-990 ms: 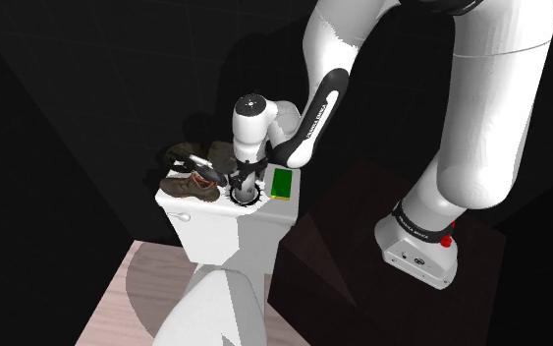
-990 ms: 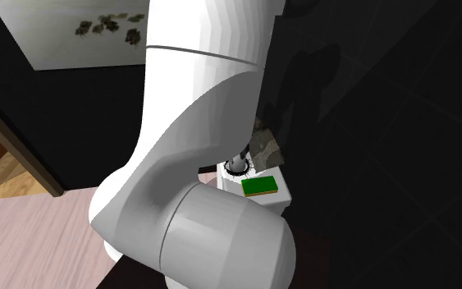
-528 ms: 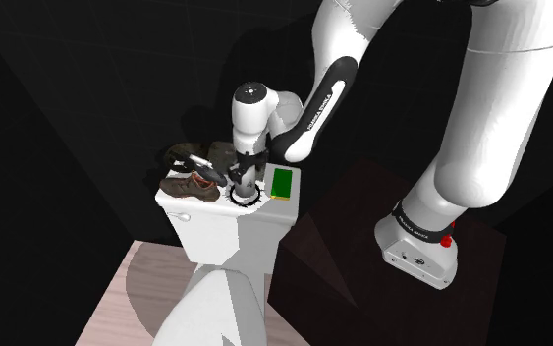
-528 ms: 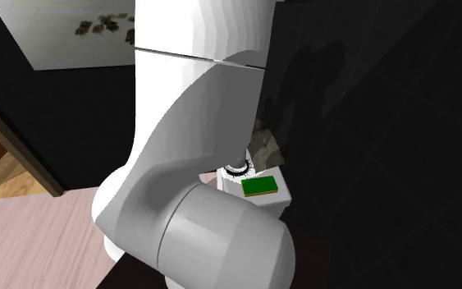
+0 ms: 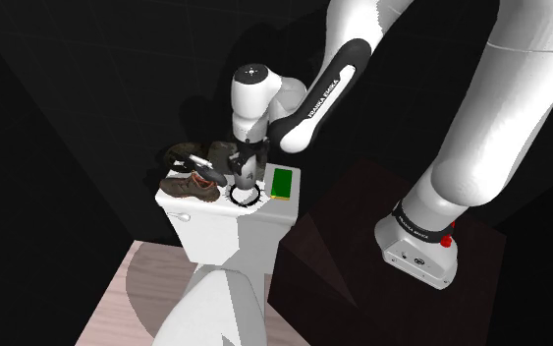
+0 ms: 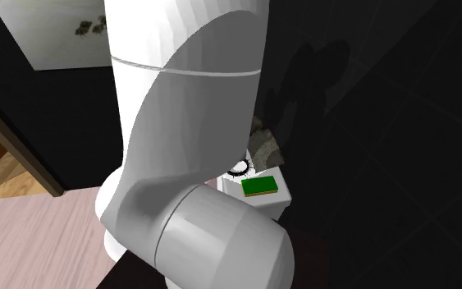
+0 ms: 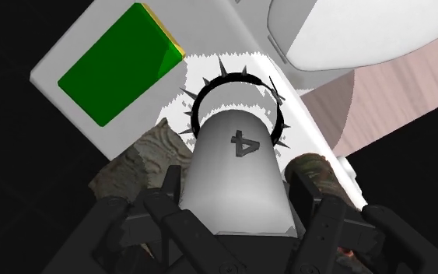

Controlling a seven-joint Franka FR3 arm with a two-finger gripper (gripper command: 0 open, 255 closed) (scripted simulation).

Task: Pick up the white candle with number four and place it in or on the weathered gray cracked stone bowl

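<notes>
The candle [image 7: 236,175] is seen as a smooth, matt off-white cylinder, with its figure four marked on the surface in dark grey. The bowl [image 7: 141,162] is rendered rough and mottled grey-brown, like cracked stone. The gripper [image 7: 236,191] is finished in matt black, as is the spiked ring [image 7: 197,109]. A flat, even green is shown on the block [image 7: 116,66], edged in yellow. The tank lid [image 7: 209,39] is drawn smooth and white. A soft sheen is carried by the white arm [image 5: 490,108]. The shoe [image 5: 191,185] is given a brown, leather-like look, and the floor [image 5: 137,285] a pale, pinkish plank pattern.
</notes>
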